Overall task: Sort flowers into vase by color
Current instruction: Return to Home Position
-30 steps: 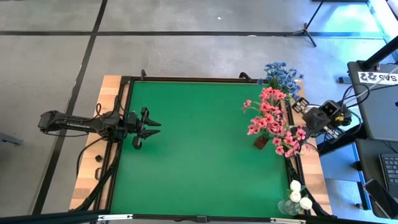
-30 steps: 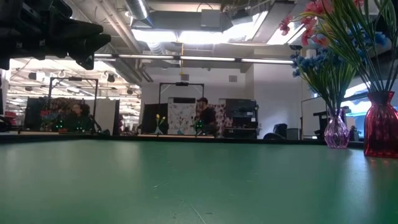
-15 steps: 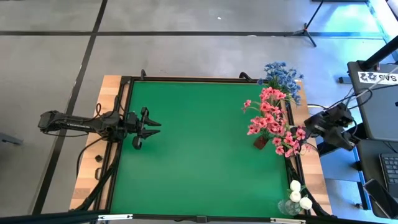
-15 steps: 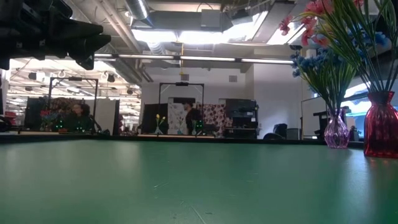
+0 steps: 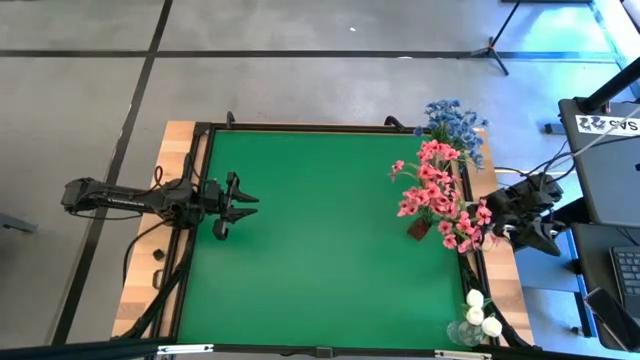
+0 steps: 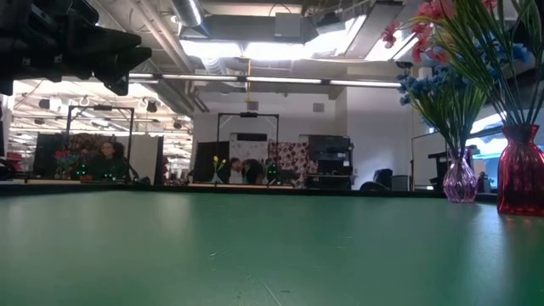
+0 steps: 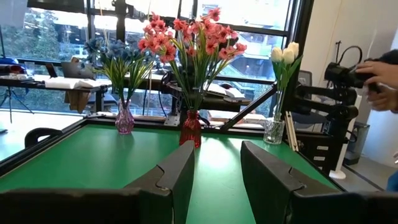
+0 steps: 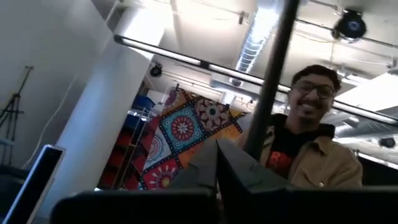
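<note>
Three vases stand along the table's right edge. Pink blossom sprays (image 5: 432, 190) stick into a red vase (image 7: 190, 129). Blue sprays (image 5: 455, 122) stand in a purple vase (image 6: 460, 178) at the far right corner. White tulip buds (image 5: 480, 315) stand in a clear vase (image 7: 272, 130) at the near right corner. My left gripper (image 7: 217, 165) is open and hovers over the mat's left side, pointing at the vases. My right gripper (image 8: 216, 169) is shut, beyond the table's right edge, tipped up toward the ceiling.
A green mat (image 5: 320, 230) covers the table inside a black frame, with a wide bare stretch between my left gripper and the vases. A person (image 8: 305, 149) stands beyond the right edge, with a hand (image 7: 376, 67) on a black device past the near right corner.
My right arm has swung toward the table's near edge, outside the right rim, and has turned about its wrist. My left arm and the vases have kept still.
</note>
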Robot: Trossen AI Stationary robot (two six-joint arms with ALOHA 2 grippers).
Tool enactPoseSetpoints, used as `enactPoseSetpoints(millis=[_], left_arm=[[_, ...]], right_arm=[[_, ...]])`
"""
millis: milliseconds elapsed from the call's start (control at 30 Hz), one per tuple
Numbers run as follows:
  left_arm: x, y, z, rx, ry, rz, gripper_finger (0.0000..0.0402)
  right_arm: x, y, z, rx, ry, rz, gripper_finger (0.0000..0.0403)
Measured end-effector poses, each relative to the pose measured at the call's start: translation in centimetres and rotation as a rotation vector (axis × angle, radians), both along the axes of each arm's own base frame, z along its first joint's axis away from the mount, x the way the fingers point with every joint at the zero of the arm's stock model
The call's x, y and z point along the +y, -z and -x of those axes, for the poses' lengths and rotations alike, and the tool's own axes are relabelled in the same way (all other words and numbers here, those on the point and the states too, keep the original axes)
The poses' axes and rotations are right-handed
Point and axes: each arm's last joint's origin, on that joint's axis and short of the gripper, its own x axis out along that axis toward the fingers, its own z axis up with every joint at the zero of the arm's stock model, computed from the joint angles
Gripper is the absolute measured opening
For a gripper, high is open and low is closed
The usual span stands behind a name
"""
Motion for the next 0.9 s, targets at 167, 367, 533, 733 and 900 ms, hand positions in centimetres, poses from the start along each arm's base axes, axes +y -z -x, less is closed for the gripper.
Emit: enactPoseSetpoints(millis=[167,367,533,733,900], left_arm=[[0.0,0.0,0.0,0.000,-0.002,0.000,0.0127],[0.0,0.0,0.0,0.000,-0.002,0.000,0.0127],[0.0,0.0,0.0,0.001,-0.002,0.000,0.0127],[0.0,0.0,0.0,0.000,-0.002,0.000,0.0127],[0.0,0.0,0.0,0.001,-0.001,0.000,0.0127]], right_arm=[[-0.1,1.0,0.5,0.018,-0.099,0.099,0.0008],[0.1,1.4,0.4,0.162,-0.207,0.292,0.0008],[0.6,1.9,-0.5,0.229,-0.209,0.399,0.0008],[1.2,2.6,-1.4,0.140,-0.176,0.447,0.0008],[1.9,3.6,-2.7,0.190,-0.156,0.472,0.0008]])
